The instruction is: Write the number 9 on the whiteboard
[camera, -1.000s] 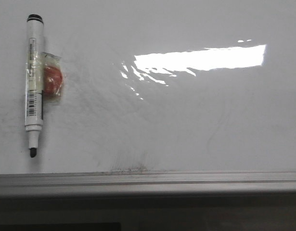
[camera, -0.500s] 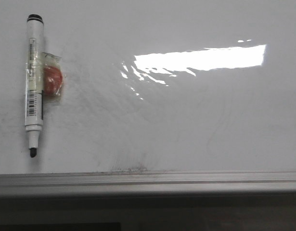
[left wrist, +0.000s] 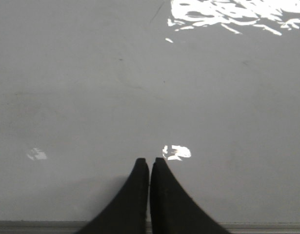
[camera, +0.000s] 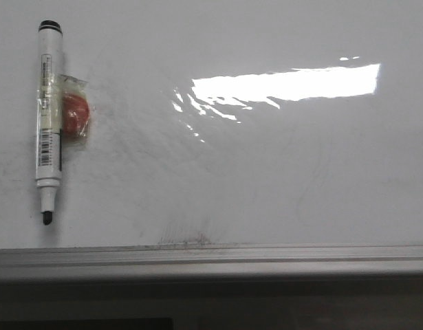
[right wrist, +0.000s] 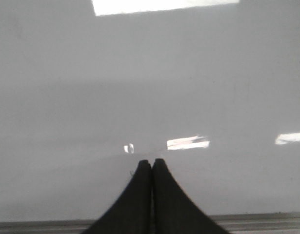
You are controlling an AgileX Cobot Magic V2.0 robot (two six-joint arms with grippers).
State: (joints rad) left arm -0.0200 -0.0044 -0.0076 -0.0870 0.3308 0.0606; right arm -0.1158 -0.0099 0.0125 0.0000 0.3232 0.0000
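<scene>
The whiteboard (camera: 266, 179) fills the front view, glossy white with faint grey smears and a grey edge rail along its near side. No black number 9 shows on it. A white marker (camera: 49, 117) with its black tip uncapped lies at the far left, a red lump (camera: 76, 117) taped to its side. Neither gripper shows in the front view. My left gripper (left wrist: 150, 162) is shut and empty over bare board. My right gripper (right wrist: 152, 162) is shut and empty over bare board too.
A bright light reflection (camera: 287, 84) lies across the board's middle. A dark smudge (camera: 187, 237) sits by the edge rail (camera: 211, 256). The rail also shows in the left wrist view (left wrist: 267, 227) and the right wrist view (right wrist: 267, 220).
</scene>
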